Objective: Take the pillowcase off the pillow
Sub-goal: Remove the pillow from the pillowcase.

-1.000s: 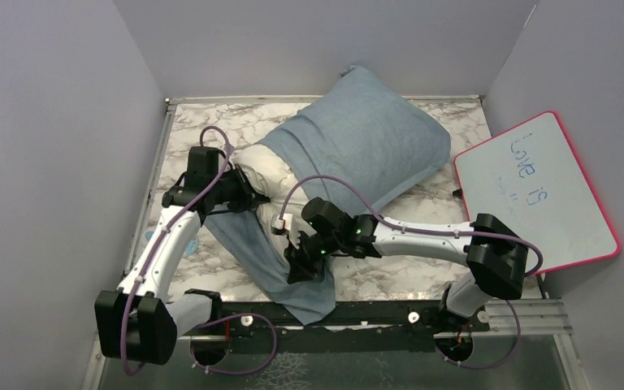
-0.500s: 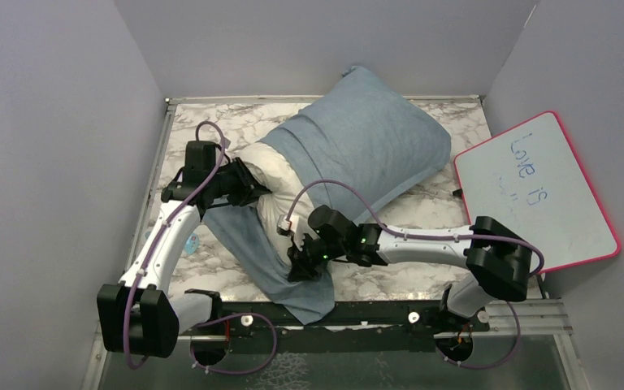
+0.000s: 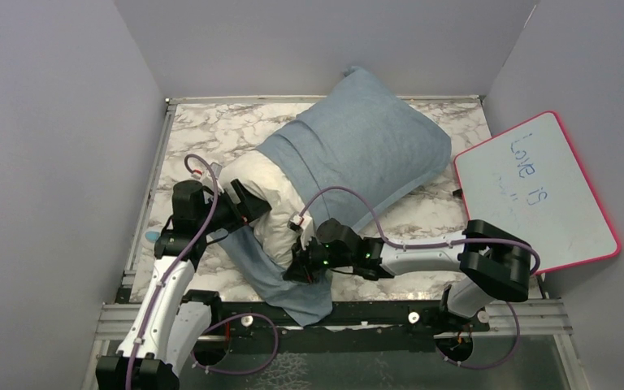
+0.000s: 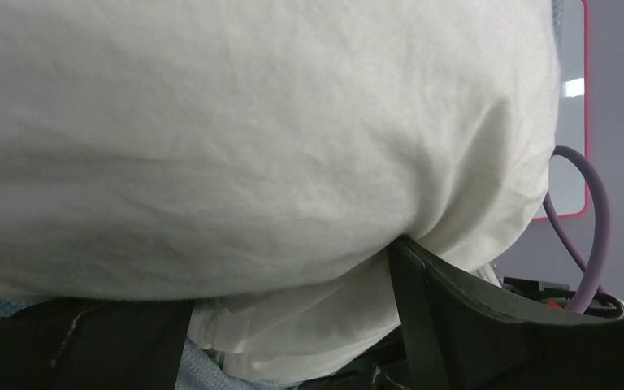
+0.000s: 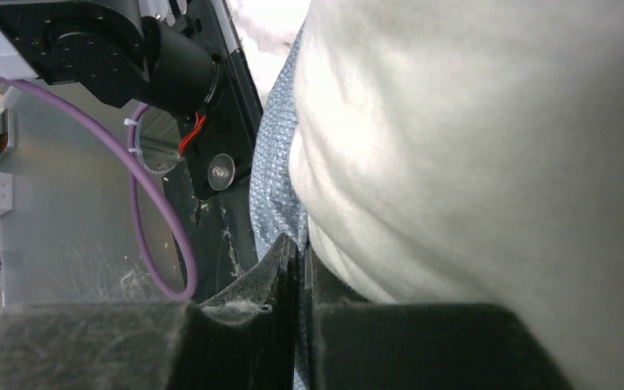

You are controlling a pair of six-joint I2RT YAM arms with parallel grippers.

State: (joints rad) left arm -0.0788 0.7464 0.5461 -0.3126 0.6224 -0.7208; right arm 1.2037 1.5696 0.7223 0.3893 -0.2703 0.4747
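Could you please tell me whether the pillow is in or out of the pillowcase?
Partly out: the pillow shows a bare white near-left end, while the grey-blue pillowcase covers the rest.

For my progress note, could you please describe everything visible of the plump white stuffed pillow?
The plump white pillow looks like soft, creased cotton. Only its near-left end shows, bulging from the grey-blue pillowcase that sheathes the rest. It lies diagonally on the marble-patterned table. The open fingers of the left gripper straddle and touch the bare end.
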